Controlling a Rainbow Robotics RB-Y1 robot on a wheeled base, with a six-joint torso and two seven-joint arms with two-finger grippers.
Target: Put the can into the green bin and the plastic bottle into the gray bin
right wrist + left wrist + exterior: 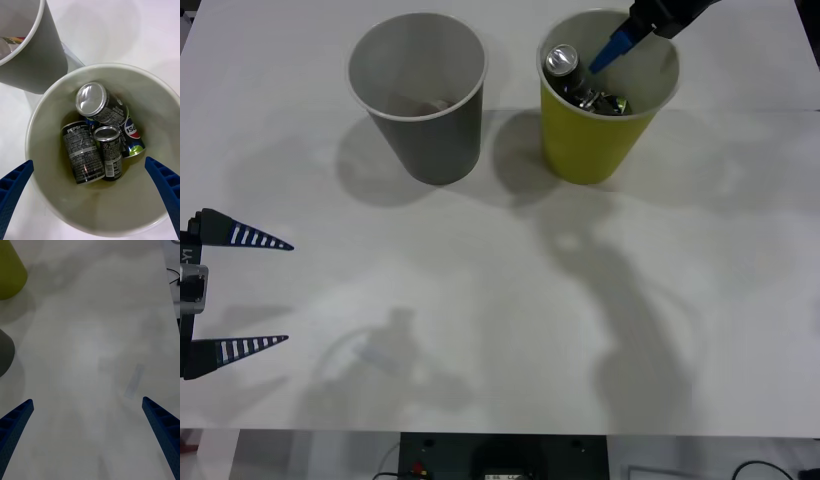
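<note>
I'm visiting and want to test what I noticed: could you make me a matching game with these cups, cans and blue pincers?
Things:
1. green bin
2. gray bin
3. right pincer
4. left pincer

States:
A. open, over bare table at the robot's left
B. holds several dark cans
C. open, above the yellow-green cup's mouth
D. stands at the green bin's left

Pairs: 1-B, 2-D, 3-C, 4-A

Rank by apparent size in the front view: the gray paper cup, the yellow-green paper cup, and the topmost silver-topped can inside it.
1-2. Gray paper cup and yellow-green paper cup: they look alike, so no ranking between them.
3. Silver-topped can: far smaller, resting inside the yellow-green cup beneath the open right gripper.
</note>
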